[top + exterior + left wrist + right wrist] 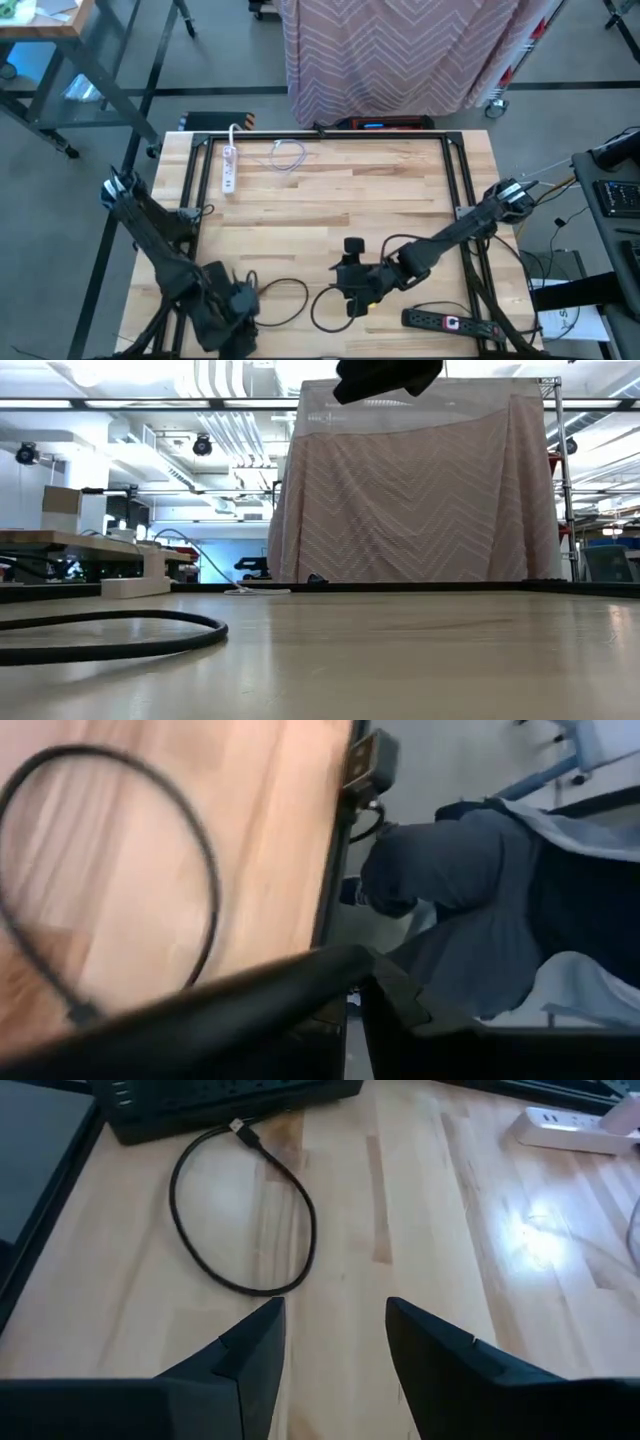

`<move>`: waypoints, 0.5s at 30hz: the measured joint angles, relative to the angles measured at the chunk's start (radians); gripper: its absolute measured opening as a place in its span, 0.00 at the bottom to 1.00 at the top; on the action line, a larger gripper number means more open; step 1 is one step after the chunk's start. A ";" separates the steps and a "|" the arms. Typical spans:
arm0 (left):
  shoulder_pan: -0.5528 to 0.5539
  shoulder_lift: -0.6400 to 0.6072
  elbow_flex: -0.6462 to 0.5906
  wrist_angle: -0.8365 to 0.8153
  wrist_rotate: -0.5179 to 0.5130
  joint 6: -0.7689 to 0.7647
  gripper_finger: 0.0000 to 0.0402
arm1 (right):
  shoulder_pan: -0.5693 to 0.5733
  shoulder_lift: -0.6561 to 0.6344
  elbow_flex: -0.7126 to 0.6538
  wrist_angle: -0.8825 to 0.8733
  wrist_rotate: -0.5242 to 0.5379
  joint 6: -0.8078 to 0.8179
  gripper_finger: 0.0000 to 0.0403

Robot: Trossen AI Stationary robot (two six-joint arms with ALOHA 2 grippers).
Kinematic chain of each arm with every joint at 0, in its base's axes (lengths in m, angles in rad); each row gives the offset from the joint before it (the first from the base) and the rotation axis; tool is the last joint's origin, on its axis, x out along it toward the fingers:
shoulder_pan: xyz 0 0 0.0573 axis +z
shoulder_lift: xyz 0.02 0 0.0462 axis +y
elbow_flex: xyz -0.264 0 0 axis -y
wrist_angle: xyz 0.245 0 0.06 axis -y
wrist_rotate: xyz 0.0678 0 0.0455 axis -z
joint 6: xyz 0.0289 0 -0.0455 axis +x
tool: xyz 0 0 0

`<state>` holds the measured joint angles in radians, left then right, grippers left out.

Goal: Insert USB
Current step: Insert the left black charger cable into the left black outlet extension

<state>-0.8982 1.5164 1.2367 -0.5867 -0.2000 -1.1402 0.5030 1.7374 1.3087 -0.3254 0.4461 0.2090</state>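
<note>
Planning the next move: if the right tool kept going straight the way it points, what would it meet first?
Probably the black cable loop on the table, ahead of the open right tool; depth is uncertain.

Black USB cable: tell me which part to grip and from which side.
Grip the black USB cable just behind its plug, which lies flat on the table at the loop's free end, near the dark box-like device. Come straight down from above with the right gripper, whose fingers are open and empty, closing across the plug's narrow sides.
</note>
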 joint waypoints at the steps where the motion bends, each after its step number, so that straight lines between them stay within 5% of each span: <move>1: 0.000 0.020 0.022 -0.001 -0.014 0.030 0.00 | -0.001 0.000 0.000 0.013 0.000 -0.003 0.40; 10: 0.000 0.163 0.188 0.021 -0.110 0.464 0.00 | 0.028 0.000 -0.018 0.383 -0.220 -0.124 0.37; 15: 0.020 0.201 0.215 0.099 -0.251 0.602 0.00 | 0.044 0.000 -0.021 0.585 -0.293 -0.183 0.38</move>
<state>-0.8782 1.7177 1.4519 -0.4873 -0.4508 -0.5382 0.5471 1.7374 1.2873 0.2596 0.1535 0.0263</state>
